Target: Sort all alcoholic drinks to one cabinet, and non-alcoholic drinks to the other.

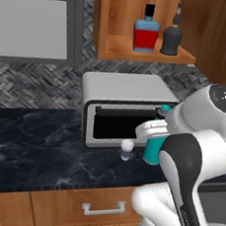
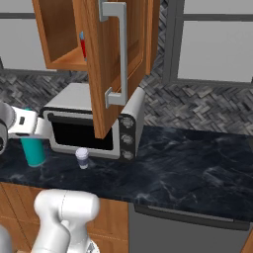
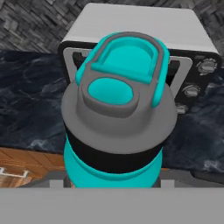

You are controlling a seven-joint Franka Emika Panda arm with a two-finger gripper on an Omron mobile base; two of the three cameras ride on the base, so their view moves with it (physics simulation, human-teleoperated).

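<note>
Four drinks are in view. Two stand on the floor of an open wooden wall cabinet (image 1: 112,45): a squarish blue bottle (image 1: 146,34) with a red label and black cap, and beside it, to its right, a near-black round-bodied bottle (image 1: 172,36) with a slim neck. The other two are a slim teal bottle, held by the gripper above a dark marble counter (image 1: 41,146), and a small pale lidded cup (image 1: 126,149) standing on the counter.

A silver toaster oven (image 1: 120,106) sits on the counter directly below the cabinet, right behind the teal bottle and the cup.

In the left base view, the robot's white arm partly covers the teal bottle, and the gripper (image 1: 158,121) sits at the bottle's top. Its fingers are closed on the bottle.

The right base view shows what the left one does not: a cabinet door (image 2: 106,64) with a long silver bar handle (image 2: 117,54) stands open and hangs in front of the oven, hiding most of the cabinet's inside. Only a sliver of the blue bottle's red label shows past the door's edge. Here the teal bottle hangs in the gripper at the left, with the cup to its right. A dark appliance front sits under the counter at lower right, and windows flank the cabinet.

The hand view looks straight down on the teal bottle's grey screw cap (image 3: 119,118) with its teal flip loop, very close, with the oven behind it.

Wooden drawers with silver handles (image 1: 103,209) run below the counter.
</note>
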